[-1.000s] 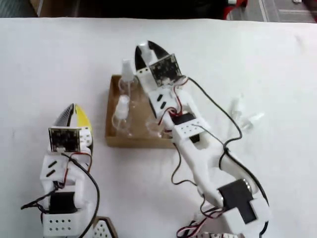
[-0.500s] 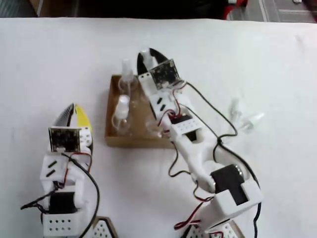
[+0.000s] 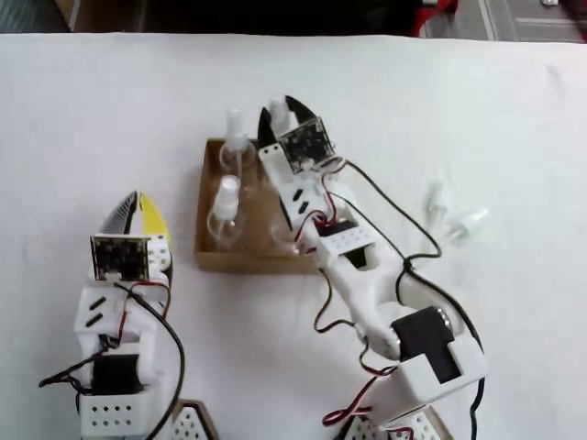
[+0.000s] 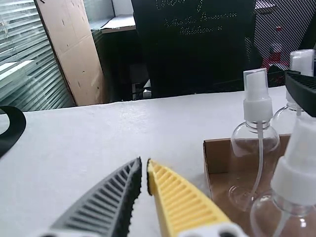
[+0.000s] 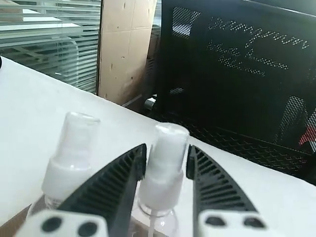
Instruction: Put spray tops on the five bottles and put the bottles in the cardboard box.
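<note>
I have the right hand (image 5: 166, 148) at the 12 o'clock edge of the shallow brown cardboard box (image 3: 204, 249), its black fingers (image 5: 118, 187) pinching the white spray top of a clear round plastic bottle (image 5: 158, 197); two more capped clear bottles (image 3: 226, 206) stand upright in the box's 9 o'clock half; my left hand (image 3: 138, 203), grey and yellow fingers pressed together, sits at 8 o'clock from the box over the white surface (image 3: 92, 110); loose clear spray pieces (image 3: 451, 218) lie at 3 o'clock, well apart.
</note>
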